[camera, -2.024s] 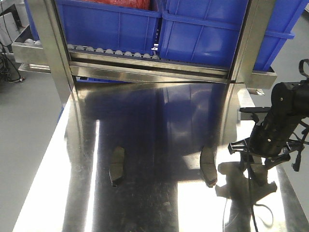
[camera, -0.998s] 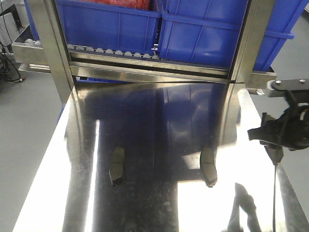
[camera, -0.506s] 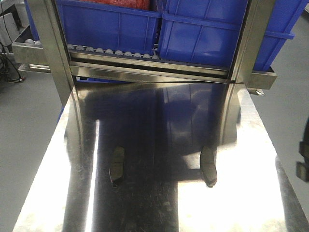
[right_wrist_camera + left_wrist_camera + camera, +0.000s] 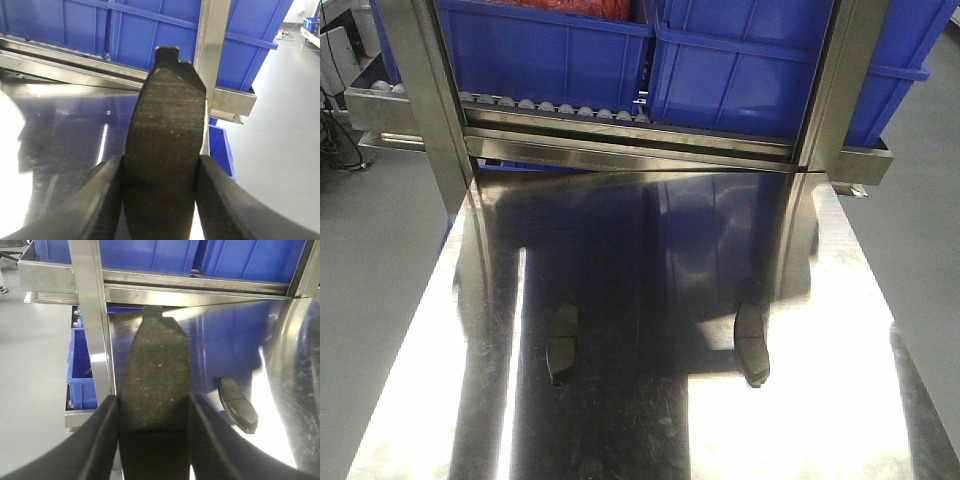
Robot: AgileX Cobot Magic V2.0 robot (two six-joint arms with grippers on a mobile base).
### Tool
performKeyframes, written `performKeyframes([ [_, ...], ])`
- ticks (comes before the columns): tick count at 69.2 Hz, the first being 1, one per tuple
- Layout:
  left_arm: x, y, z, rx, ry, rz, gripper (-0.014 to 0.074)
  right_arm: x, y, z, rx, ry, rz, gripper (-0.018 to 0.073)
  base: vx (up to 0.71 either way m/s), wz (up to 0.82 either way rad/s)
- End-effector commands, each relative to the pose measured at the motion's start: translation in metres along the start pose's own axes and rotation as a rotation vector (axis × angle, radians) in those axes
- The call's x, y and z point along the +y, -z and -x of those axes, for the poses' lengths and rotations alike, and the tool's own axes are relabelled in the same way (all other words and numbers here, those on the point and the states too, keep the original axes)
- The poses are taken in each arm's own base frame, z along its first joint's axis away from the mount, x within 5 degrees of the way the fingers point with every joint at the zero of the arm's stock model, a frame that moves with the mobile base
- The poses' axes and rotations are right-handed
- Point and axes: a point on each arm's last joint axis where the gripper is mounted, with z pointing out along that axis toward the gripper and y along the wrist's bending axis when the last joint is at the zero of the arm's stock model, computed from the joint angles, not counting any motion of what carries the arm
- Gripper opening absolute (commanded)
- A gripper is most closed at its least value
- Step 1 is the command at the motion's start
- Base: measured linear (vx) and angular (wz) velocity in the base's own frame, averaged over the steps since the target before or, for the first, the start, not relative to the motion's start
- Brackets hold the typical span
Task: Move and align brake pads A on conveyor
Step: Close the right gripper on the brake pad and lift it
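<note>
Two brake pads lie flat on the shiny steel tabletop (image 4: 650, 420) in the front view, one on the left (image 4: 561, 343) and one on the right (image 4: 752, 343). Neither arm shows in that view. In the left wrist view my left gripper (image 4: 152, 401) is shut on a third brake pad (image 4: 156, 360), which sticks out forward between the fingers. A pad on the table (image 4: 238, 404) lies to its right. My right gripper (image 4: 160, 161) is shut on a fourth brake pad (image 4: 166, 115), held above the table's right side. The conveyor is the shiny tabletop that the two pads lie on.
A steel roller rack (image 4: 620, 140) with blue bins (image 4: 740, 70) crosses the back of the table. Its upright posts (image 4: 425, 90) (image 4: 840, 80) stand at the table's far corners. A lower blue bin (image 4: 82, 367) sits left of the table. Grey floor (image 4: 370, 300) lies on both sides.
The right arm, seen at the table's right edge earlier, has drawn off to the right and left the front view. The two pads on the table have not moved.
</note>
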Motion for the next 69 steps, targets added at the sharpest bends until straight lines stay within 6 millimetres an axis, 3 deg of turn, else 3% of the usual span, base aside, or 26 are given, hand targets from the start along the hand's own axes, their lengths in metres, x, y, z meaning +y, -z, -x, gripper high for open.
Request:
performKeyframes([
  [1, -0.002, 0.0033, 0.0171, -0.116, 0.003, -0.018, -0.0006, -0.0017, 0.0024, 0.0137, -0.119, 0.008, -0.017, -0.0008, 0.0, 0.0],
  [69, -0.002, 0.0033, 0.0171, -0.116, 0.003, -0.018, -0.0006, -0.001, 0.0022, 0.0123, -0.104, -0.011, -0.009, -0.0008, 0.0, 0.0],
])
